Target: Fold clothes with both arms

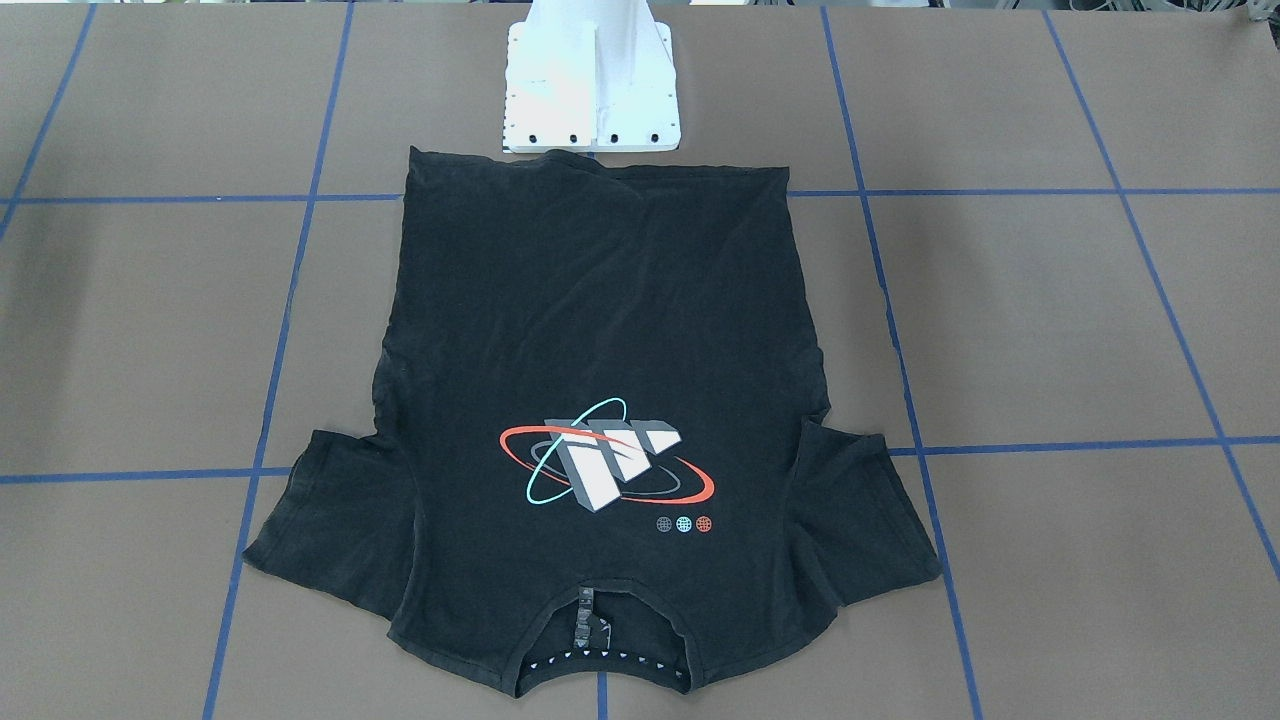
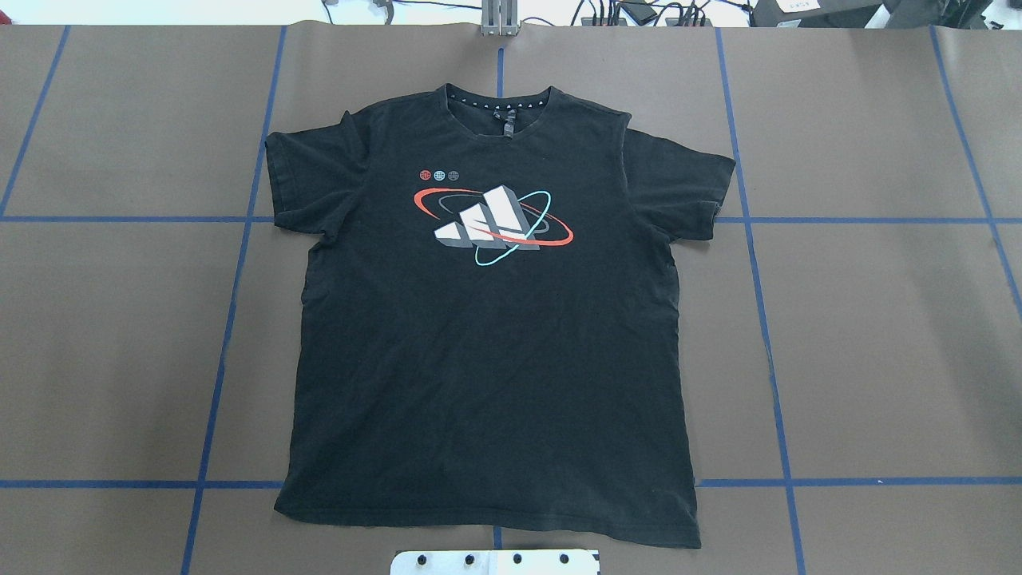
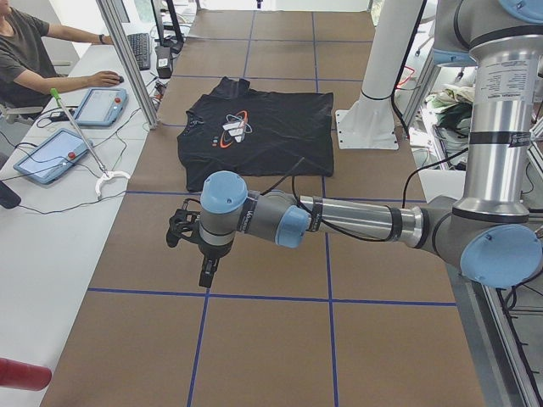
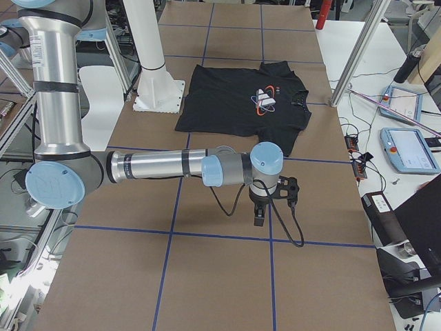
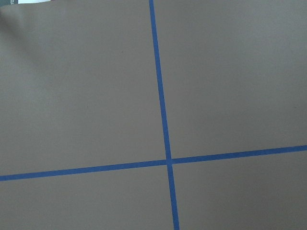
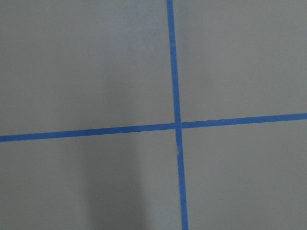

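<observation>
The black t-shirt (image 2: 495,343) lies spread flat, print side up, in the middle of the overhead view; its collar (image 2: 497,112) is at the top of that frame and its hem runs along the bottom, just short of the white pedestal (image 2: 495,561); both short sleeves are spread outward, one toward upper left, one toward upper right. The print (image 2: 493,226), red and teal rings round white-grey blocks, sits on the chest, in the upper half of the frame. In the front-facing view the shirt is turned about, collar at the bottom edge and hem touching the pedestal's plate at top centre; the cloth is lightly creased.

The shirt rests on a brown table (image 2: 878,319) crossed by blue tape (image 2: 766,319) in a grid.

Neither arm is near the shirt. In the left side view the left arm (image 3: 356,222) stretches across mid-frame, well apart from the shirt at upper centre; the left gripper (image 3: 206,273) points down over bare table, and I cannot tell whether it is open or closed. In the right side view the right arm (image 4: 158,167) reaches across mid-frame likewise; the right gripper (image 4: 260,215) hangs over bare table, its state also not to be told. Both wrist views show only brown surface and a tape crossing.

A person (image 3: 25,51) sits at the upper left of the left side view, beside a white desk.
</observation>
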